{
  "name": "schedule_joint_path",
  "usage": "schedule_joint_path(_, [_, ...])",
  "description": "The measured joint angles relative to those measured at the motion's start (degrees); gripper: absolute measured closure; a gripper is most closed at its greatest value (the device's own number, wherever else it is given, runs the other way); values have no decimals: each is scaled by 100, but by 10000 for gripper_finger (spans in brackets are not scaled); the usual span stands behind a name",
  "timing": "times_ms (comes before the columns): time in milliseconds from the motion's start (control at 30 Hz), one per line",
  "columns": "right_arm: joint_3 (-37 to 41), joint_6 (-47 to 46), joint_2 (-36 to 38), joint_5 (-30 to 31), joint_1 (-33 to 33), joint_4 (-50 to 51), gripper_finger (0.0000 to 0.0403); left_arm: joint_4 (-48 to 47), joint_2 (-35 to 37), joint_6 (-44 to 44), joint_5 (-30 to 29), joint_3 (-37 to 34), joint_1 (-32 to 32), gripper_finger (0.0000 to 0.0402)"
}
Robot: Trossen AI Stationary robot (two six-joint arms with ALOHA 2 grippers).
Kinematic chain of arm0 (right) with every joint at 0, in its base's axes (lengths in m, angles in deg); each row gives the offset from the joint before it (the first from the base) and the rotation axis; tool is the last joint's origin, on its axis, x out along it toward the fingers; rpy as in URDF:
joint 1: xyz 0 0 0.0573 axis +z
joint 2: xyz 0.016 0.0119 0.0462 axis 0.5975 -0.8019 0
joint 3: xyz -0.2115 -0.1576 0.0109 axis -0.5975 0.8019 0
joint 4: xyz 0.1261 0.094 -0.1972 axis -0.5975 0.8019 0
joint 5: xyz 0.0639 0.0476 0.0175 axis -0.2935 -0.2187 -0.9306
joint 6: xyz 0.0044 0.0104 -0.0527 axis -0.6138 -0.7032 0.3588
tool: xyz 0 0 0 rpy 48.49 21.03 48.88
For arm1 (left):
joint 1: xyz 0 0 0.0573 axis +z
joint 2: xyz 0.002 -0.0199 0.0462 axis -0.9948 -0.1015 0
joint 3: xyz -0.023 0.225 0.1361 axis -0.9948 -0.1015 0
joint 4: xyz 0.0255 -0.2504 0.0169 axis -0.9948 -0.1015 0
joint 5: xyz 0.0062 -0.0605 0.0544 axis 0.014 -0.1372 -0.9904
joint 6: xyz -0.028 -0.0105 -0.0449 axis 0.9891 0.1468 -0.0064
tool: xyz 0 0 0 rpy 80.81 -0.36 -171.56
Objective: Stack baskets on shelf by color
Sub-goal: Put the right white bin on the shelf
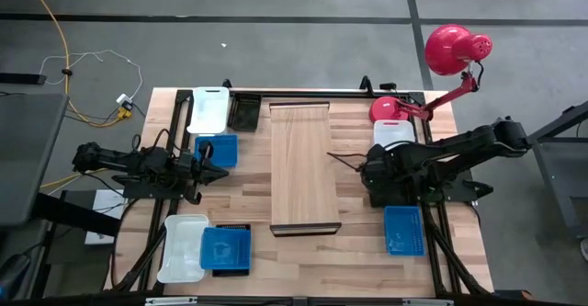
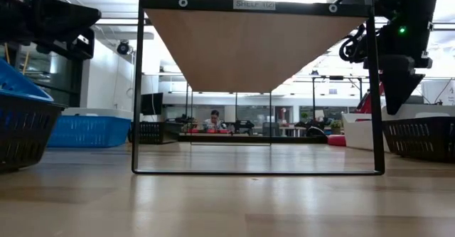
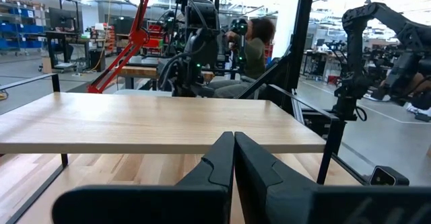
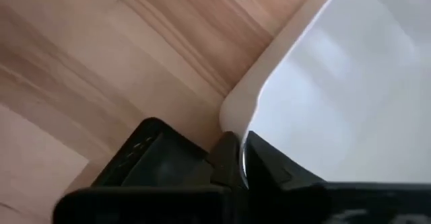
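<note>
My right gripper (image 4: pixel 244 162) was pinched shut on the thin rim of a white basket (image 4: pixel 350 83), near one rounded corner, on the right side of the table (image 1: pixel 303 260). The fingers (image 4: pixel 269 173) stood narrow, with the rim's edge between them. My left gripper (image 3: pixel 234 158) waited closed and empty on the table's left, facing the shelf (image 1: pixel 300 164).

The hold looked slight: a corner grip on a smooth rim could let the basket swing or slip on lifting, and its far end might drag on the red lamp (image 1: pixel 455 49) base just behind it or catch the shelf's edge on the way over.

The white basket's long axis seemed to run front to back, parallel to the shelf's, though my arm hid much of it from above. A blue basket (image 1: pixel 402 230) lay near the front edge; farther left stood more white, blue and black baskets.
</note>
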Motion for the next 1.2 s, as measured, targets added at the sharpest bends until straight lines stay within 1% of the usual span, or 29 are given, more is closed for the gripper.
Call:
schedule_joint_path(100, [-124,47,0,-117,-2,170,387,0,0,0,0,0,0,401])
schedule_joint_path(167, [-336,225,0,-163,9,345,396,0,0,0,0,1,0,401])
schedule_joint_path(333, [-1199,554,0,-171,98,814,400,-1,0,0,0,0,-1,401])
schedule_joint_path(500, [-2194,826,0,-138,267,1032,402,0,0,-1,0,1,-1,401])
schedule_joint_path(667, [-3052,1279,0,179,523,957,402,-2,0,-2,0,1,-1,401])
schedule_joint_path(800, [-3552,1804,1,272,769,558,402,0,0,0,0,1,-2,401])
schedule_joint_path(900, [-3922,2399,-74,373,1012,262,402,-1,0,0,0,-1,0,401])
schedule_joint_path(1033, [-4550,3359,-538,347,1347,168,403,0,0,0,0,0,-1,401])
schedule_joint_path(1100, [-4930,3873,-969,107,1475,181,403,0,0,-2,0,1,0,401])
schedule_joint_path(1200, [-5594,4914,-1772,-450,1648,347,403,-1,0,-1,1,0,-1,401])
